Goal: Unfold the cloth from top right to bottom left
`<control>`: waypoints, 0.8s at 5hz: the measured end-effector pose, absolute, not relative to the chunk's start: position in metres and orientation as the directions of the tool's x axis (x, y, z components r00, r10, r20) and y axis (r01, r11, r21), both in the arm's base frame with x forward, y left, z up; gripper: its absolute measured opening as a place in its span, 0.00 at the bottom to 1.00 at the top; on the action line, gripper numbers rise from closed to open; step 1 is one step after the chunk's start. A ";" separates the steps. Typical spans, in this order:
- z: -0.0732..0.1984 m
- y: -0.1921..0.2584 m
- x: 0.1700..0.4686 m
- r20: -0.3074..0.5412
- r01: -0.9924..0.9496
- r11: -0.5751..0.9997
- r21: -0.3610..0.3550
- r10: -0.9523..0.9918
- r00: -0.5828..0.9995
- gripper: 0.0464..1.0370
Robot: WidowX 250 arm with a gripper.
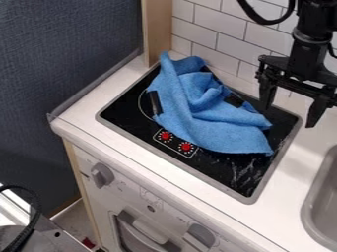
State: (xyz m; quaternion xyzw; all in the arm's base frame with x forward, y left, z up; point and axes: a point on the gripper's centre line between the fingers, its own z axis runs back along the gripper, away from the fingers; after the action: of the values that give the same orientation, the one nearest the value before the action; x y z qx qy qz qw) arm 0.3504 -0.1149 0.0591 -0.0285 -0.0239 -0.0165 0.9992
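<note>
My gripper (289, 112) hangs at the upper right, over the right back edge of the stove top, with its two fingers spread wide and nothing between them. The blue cloth (197, 120) lies crumpled on the black stove top (227, 170), to the left of the gripper and apart from it. Folds bunch in the cloth's upper middle, one long ridge runs along its left side, and a flatter corner points to the lower right.
A grey sink (322, 206) is set into the white counter (289, 221) at the right. The tiled wall (220, 22) stands behind the stove, with a wooden post (156, 29) at its left. Knobs (102, 174) line the front panel below.
</note>
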 end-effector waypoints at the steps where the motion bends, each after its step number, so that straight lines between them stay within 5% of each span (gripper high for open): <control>1: 0.044 -0.112 0.344 0.003 0.028 0.999 -0.042 -0.028 1.000 0.97; 4: 0.051 0.021 0.301 -0.006 -0.395 0.919 -0.012 0.395 0.919 0.97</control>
State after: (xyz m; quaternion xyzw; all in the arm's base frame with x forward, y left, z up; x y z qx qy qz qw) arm 0.3013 0.0207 0.0508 -0.0063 0.0015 0.2015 0.9795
